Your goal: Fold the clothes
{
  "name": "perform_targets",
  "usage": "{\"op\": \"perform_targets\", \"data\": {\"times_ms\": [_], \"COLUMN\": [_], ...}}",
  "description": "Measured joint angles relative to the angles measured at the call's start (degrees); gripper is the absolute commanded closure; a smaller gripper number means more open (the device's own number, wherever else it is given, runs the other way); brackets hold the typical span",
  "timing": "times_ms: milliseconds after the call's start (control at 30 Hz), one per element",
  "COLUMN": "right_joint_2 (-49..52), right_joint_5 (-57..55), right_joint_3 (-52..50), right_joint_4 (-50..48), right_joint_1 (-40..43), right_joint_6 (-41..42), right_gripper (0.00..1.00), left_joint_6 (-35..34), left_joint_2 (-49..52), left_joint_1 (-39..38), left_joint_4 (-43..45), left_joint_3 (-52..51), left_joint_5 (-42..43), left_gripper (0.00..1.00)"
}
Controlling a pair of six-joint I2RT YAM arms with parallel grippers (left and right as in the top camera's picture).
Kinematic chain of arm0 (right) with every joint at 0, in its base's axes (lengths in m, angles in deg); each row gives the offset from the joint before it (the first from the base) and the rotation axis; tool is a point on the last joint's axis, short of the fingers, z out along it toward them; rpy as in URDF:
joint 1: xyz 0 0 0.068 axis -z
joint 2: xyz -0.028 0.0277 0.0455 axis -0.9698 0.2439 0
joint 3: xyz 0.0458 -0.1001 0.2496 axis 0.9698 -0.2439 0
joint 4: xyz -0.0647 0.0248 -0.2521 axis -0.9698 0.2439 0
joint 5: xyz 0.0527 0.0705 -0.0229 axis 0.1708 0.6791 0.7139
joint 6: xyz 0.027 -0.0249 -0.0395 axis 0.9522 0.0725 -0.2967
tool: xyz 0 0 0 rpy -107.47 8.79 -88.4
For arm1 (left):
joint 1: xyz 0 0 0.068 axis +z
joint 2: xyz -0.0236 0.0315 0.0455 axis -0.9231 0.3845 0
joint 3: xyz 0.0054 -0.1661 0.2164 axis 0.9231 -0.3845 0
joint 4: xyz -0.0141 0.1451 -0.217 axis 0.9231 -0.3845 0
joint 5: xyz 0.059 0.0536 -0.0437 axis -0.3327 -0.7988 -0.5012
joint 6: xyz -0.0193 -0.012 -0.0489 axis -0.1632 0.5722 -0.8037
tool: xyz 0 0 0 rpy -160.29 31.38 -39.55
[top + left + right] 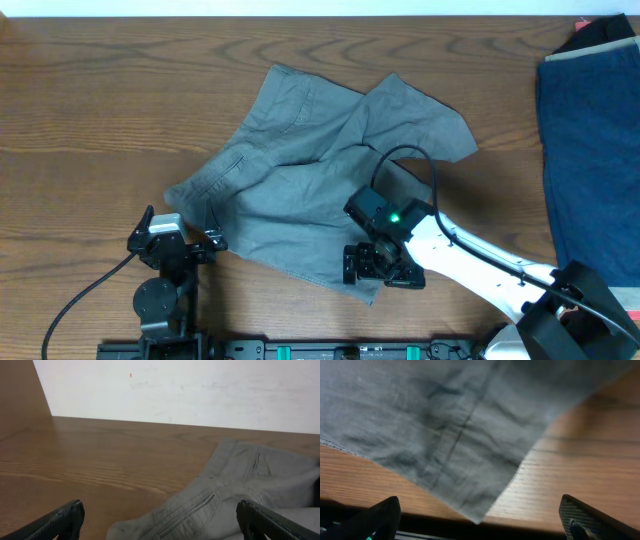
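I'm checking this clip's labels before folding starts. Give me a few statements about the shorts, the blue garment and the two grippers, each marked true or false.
1. The shorts are neatly folded in half. False: they lie rumpled and unfolded on the table.
2. The left gripper and the right gripper are both open. True.
3. The right gripper hangs over the shorts' near edge. True.
4. The blue garment lies on top of the shorts. False: it lies apart, at the table's right edge.
5. The left gripper holds the shorts. False: it is empty, beside their left edge.
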Motion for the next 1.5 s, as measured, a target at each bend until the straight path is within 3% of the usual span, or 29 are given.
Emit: {"op": "perform_targets", "data": {"times_ms": [167, 300, 467, 567, 733, 1067, 1500], "right_joint_2": [-0.02, -0.02, -0.04, -0.04, -0.04, -0.07, -3.56], "right_joint_5": [3.89, 5.68, 6.78, 6.86, 6.01, 5.66, 2.21], "right_joint_3": [-4.28, -6.82, -7.13, -7.15, -7.15, -7.15, -4.61], "right_joint_4": [-6.40, -8.17, -8.68, -8.79, -8.79, -7.43, 2.05], "right_joint_1": [-0.28, -0.48, -1.03, -1.03, -0.98, 5.86, 33.83], "right_joint_6": [0.52, 0.87, 0.92, 1.09, 0.94, -1.36, -14.93], "right_gripper": [0.01, 0.13, 0.41, 0.50, 0.97, 0.99, 0.99], "left_joint_6": [-0.02, -0.02, -0.02, -0.02, -0.02, -0.02, -0.02], "left_joint_2": [0.00, 0.00, 0.00, 0.00, 0.00, 0.00, 0.00], "left_joint_1": [0.00, 0.00, 0.00, 0.00, 0.00, 0.00, 0.00], "left_joint_4": [0.00, 0.00, 0.00, 0.00, 0.00, 0.00, 0.00], "left_joint_3": [0.00, 0.00, 0.00, 0.00, 0.00, 0.00, 0.00], "left_joint_5": [0.02, 0.00, 0.02, 0.02, 0.00, 0.02, 0.00], "left_gripper": [0.02, 0.02, 0.02, 0.02, 0.03, 0.02, 0.03]}}
